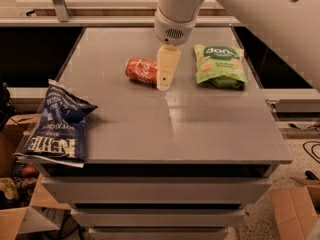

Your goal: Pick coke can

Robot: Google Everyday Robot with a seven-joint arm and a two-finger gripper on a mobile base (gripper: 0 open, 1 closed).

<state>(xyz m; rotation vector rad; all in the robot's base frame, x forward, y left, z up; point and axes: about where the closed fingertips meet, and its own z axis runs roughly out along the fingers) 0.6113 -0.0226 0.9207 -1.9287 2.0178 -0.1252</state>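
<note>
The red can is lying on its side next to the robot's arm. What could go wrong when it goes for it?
1. The coke can lies on its side, and the gripper hangs close at one end of it. A slightly off approach might bump it, so it rolls or spins away across the table.
2. The green snack bag lies near the gripper's other side, so a sideways correction could brush it.

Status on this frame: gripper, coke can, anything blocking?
Gripper close beside small red cylindrical soda can. Can lying on its side on grey tabletop. Nothing between them.
</note>
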